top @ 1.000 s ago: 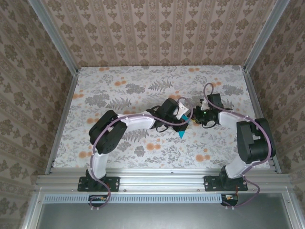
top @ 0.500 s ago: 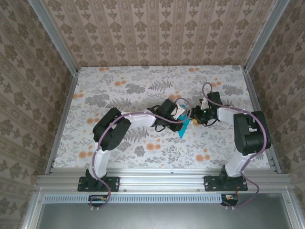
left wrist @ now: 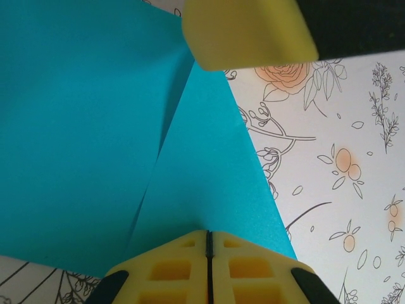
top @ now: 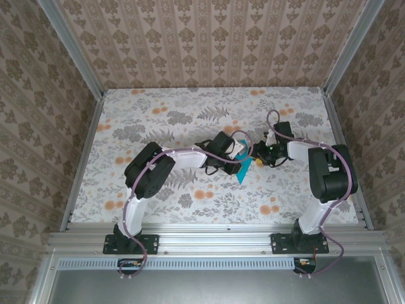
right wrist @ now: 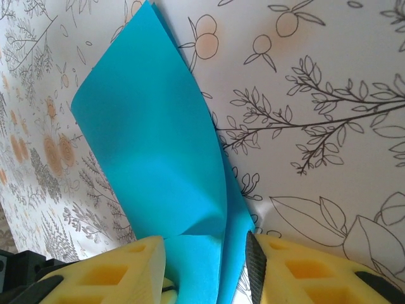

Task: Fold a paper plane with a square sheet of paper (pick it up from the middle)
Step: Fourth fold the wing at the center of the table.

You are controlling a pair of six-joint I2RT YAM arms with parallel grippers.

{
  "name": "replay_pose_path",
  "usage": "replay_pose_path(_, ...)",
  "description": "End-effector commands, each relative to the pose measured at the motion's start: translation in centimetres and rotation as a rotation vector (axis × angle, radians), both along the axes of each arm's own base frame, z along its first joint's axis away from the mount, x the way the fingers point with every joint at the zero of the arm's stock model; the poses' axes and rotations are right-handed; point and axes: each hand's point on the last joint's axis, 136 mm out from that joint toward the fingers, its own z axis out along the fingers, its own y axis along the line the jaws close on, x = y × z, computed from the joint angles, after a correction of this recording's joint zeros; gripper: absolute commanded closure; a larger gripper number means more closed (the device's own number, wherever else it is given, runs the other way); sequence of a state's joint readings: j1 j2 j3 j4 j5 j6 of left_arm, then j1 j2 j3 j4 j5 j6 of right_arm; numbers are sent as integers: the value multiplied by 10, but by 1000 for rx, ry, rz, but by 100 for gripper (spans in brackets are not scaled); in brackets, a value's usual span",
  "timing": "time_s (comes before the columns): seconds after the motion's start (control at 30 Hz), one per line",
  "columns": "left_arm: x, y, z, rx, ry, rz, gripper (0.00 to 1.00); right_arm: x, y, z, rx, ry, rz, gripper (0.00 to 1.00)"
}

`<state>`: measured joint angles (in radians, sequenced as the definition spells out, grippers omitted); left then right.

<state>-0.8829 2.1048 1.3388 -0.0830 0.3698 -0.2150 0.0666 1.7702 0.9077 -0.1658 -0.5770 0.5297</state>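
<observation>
The square sheet of paper (top: 242, 173) is teal-blue and creased into an angular folded shape, lying at the table's middle between both grippers. In the left wrist view the paper (left wrist: 95, 126) shows overlapping folded layers, and my left gripper (left wrist: 207, 233) is shut on top of its near edge, jaws pressed together. One yellow fingertip (left wrist: 247, 31) of the other gripper sits at the paper's far end. My right gripper (right wrist: 205, 244) is open, its jaws standing apart on either side of the curled paper (right wrist: 145, 126). From above, left gripper (top: 244, 161) and right gripper (top: 257, 158) nearly meet.
The floral tablecloth (top: 190, 107) covers the table, bounded by aluminium rails and patterned walls. Both arms reach inward from the near edge, the left arm's elbow (top: 149, 171) at the left, the right arm's elbow (top: 332, 174) near the right rail.
The right gripper's jaws have spread apart around the paper, and its arm has drawn in a little. The left gripper is shut and presses down on the paper, which has barely moved.
</observation>
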Motion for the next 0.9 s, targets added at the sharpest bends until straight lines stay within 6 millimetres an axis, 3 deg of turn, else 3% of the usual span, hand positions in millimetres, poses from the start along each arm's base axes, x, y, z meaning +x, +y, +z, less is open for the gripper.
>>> replay_pose_path(0.0, 2, 3, -14, 36, 10, -11, 92, 0, 9, 0, 18, 10, 33, 60)
replay_pose_path(0.37, 4, 3, -13, 19, 18, -6, 92, -9, 22, 9, 80, -1, 65, 66)
replay_pose_path(0.87, 7, 0, -11, -24, 41, 3, 95, -24, 30, 17, 58, -18, 82, 84)
